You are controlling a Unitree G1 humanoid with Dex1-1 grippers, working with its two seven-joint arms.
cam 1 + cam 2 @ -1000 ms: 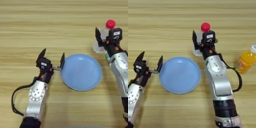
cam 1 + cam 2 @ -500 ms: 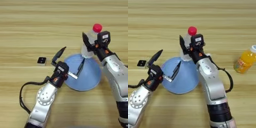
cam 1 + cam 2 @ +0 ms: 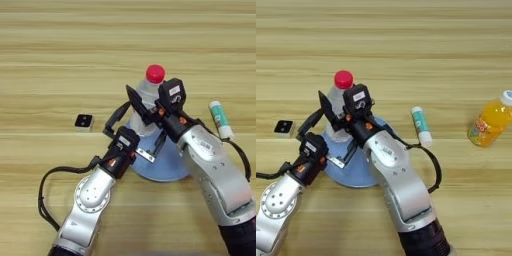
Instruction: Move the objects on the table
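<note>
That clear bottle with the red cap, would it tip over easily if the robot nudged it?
Probably yes, once set down. The clear bottle is tall and narrow and is held up by the right gripper over the blue plate's far edge; once it stands, a push near its red cap could topple it. It looks empty, so likely light. Being round, it would probably roll once down.

Table layout, both arms at centre.

Plate (image 3: 172, 167) mid-table; one bottle (image 3: 145, 102) upright above its far-left rim, held by right gripper (image 3: 150, 107), left gripper (image 3: 131, 140) just before it. Black square (image 3: 84, 121) left of plate; glue stick (image 3: 420, 125) right; second bottle (image 3: 489, 121) far right.
</note>
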